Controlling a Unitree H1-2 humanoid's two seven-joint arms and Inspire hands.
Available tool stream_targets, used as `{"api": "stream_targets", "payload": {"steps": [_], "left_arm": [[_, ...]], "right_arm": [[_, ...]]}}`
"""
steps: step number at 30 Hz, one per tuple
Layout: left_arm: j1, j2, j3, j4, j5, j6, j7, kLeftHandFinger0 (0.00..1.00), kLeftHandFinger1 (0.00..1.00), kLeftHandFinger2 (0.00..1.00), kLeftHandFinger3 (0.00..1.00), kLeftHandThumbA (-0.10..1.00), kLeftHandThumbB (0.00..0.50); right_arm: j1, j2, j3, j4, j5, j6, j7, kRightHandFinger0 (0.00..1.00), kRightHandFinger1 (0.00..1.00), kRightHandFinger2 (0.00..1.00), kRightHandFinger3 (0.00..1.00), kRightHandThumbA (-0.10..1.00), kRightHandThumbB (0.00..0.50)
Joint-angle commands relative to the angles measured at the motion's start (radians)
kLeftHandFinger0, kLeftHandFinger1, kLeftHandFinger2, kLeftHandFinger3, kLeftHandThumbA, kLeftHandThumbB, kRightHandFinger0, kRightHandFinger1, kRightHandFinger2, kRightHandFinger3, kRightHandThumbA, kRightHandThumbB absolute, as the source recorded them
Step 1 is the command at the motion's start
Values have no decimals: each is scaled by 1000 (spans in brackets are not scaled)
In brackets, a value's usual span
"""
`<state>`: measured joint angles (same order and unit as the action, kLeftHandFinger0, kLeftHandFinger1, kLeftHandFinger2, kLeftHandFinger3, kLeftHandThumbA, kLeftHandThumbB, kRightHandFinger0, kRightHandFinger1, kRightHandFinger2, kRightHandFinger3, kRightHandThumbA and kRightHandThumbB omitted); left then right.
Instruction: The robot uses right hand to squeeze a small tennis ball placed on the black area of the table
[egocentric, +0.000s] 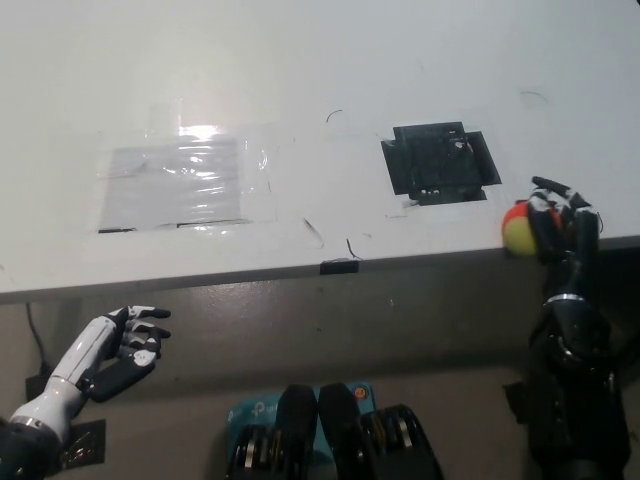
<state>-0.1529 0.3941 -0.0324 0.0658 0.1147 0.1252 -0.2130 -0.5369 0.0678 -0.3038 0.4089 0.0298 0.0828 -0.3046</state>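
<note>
right hand (562, 222): fingers are being kept closed around the ball; it is being held
tennis ball (517, 228): one, being kept at the table (300, 80) edge, well right of the black area (440, 163)
left hand (125, 345): one, being rested below the edge, loosely open, empty
risk: ball being dropped off the edge if the fingers loosen
</note>
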Motion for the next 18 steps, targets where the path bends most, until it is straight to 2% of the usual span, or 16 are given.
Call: {"api": "stream_targets", "payload": {"steps": [1,2,3,5,6,10,12,14,16,17,18], "left_arm": [[5,29,41,-23,-17,-78,14,431,510,614,703,389,97],[4,30,40,-23,-18,-78,13,431,507,612,708,398,106],[4,29,41,-19,-19,-86,13,429,506,611,709,402,111],[7,33,41,-23,-14,-79,15,425,503,607,709,417,114],[7,34,40,-22,-12,-80,15,423,502,609,709,427,118],[8,36,40,-33,-7,-66,16,431,506,614,711,420,113],[7,33,41,-31,-13,-75,15,423,501,603,696,420,115],[7,33,40,-30,-13,-74,14,427,507,609,704,418,116],[10,34,39,-34,-6,-68,17,437,519,622,723,427,117],[10,32,41,-39,-12,-58,14,447,523,628,727,409,109],[6,32,40,-38,-15,-57,11,449,523,629,726,409,108]], "right_arm": [[-237,90,-329,-532,1011,163,-223,0,0,98,531,-60,0],[-238,76,-328,-569,1063,161,-241,0,0,83,455,93,0],[-238,71,-331,-582,1083,157,-249,0,0,80,410,93,0],[-235,66,-334,-603,1118,152,-275,0,0,67,452,48,0],[-232,63,-336,-607,1130,152,-273,0,0,63,449,78,0],[-221,59,-334,-642,1168,152,-301,0,0,64,586,320,0],[-216,59,-334,-648,1180,152,-301,0,0,68,617,329,0],[-211,58,-330,-650,1189,159,-298,0,0,91,643,216,0],[-206,59,-327,-652,1200,166,-290,0,0,90,641,214,0],[-205,63,-327,-653,1206,166,-295,0,0,96,695,146,0],[-204,64,-328,-654,1211,166,-300,0,0,101,708,126,0]]}}
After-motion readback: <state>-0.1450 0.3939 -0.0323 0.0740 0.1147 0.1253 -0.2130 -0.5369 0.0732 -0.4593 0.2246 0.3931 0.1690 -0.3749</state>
